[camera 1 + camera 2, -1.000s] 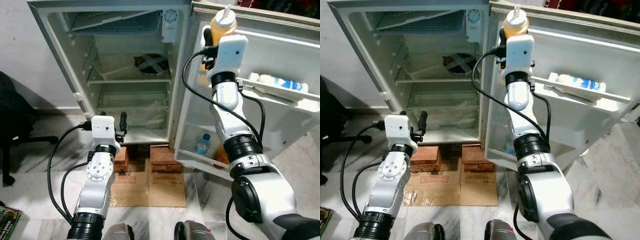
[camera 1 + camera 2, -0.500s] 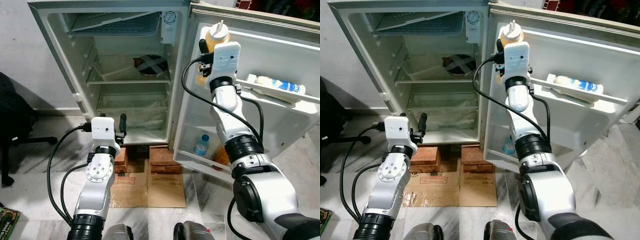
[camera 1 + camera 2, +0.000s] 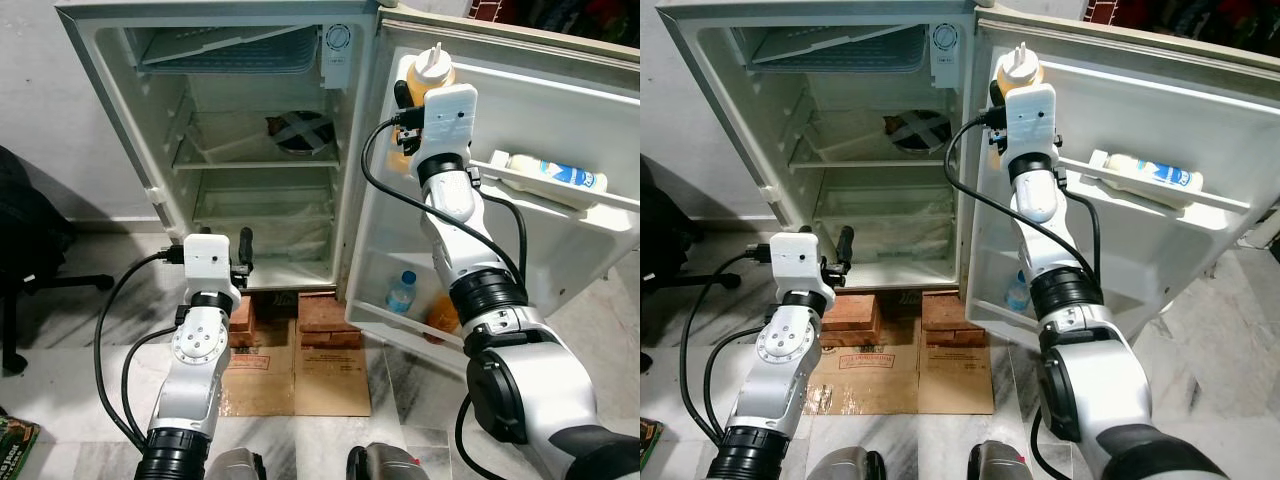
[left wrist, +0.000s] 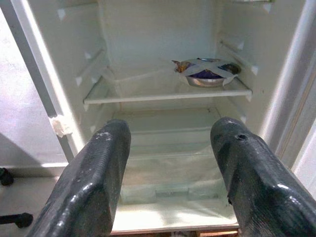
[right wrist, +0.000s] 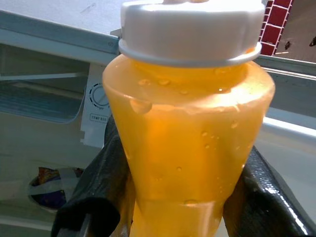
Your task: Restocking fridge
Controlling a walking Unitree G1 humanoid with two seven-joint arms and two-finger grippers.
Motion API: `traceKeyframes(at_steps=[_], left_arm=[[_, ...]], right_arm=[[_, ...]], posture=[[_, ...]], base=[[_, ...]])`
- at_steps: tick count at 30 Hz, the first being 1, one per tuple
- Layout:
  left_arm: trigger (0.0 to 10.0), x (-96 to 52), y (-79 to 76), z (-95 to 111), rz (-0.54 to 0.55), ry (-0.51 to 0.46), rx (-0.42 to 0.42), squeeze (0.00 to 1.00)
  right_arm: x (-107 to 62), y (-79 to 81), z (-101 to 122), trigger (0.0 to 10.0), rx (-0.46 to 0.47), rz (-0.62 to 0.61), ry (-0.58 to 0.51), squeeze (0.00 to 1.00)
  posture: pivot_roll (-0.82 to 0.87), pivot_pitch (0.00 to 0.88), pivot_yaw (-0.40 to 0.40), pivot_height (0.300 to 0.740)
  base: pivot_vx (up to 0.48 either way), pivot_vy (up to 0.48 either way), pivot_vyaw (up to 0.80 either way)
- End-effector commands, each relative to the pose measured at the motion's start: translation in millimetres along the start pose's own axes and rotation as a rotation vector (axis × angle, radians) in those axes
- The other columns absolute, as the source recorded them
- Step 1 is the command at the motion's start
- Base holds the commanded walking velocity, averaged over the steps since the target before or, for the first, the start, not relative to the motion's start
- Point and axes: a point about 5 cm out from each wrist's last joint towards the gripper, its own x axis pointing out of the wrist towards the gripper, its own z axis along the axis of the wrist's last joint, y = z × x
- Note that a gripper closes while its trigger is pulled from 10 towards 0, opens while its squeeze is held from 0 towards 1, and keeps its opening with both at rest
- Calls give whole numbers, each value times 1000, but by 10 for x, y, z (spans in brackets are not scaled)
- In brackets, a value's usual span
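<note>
The right gripper clamps the yellow squeeze bottle at the fridge door's top hinge-side corner, while the left gripper, fingers apart and empty, faces the open fridge.

I saw two red bricks lying side by side on the floor, touching the underside of the fridge at its front edge. A flattened sheet of brown cardboard with dark print lay on the pale marbled floor just in front of the bricks. By the left edge of the floor stood a black chair, one leg of its base reaching toward the fridge. At the floor's near left corner lay something green and printed, too small to identify. Behind the chair rose a plain grey wall. Above the door I made out red brickwork.
</note>
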Motion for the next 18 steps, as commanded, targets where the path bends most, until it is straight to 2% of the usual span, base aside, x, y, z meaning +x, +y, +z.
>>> traceKeyframes(at_steps=[1,3,7,11,13,14,15,18], left_arm=[[10000,17,-5,-11,2,12,10,0],[10000,16,-9,-10,3,11,11,0],[10000,12,1,-6,14,10,16,0],[10000,13,21,-5,23,11,20,0],[10000,20,39,-10,24,14,21,0],[10000,20,39,-10,24,14,21,0],[10000,24,41,-12,25,14,21,0],[10000,35,30,-13,21,15,19,0]], right_arm=[[-161,163,-371,10000,-6,85,198,0],[-169,159,-366,10000,-1,71,186,0],[-93,-39,-61,10000,5,-28,-14,0],[-112,-188,70,10000,-23,-69,-96,0],[-161,-389,237,10000,-33,-119,-176,0],[-161,-389,237,10000,-33,-119,-176,0],[-174,-483,318,10000,-30,-146,-200,0],[-187,-589,437,10000,-30,-173,-233,0]], posture=[[27,96,-8,740],[28,93,-7,740],[30,91,-4,740],[25,92,-1,740],[14,92,3,740],[14,92,3,740],[10,91,4,740],[-5,89,12,740]], base=[[0,0,0],[0,0,0],[0,0,0],[0,0,0],[0,0,0],[0,0,0],[0,0,0],[0,0,0]])
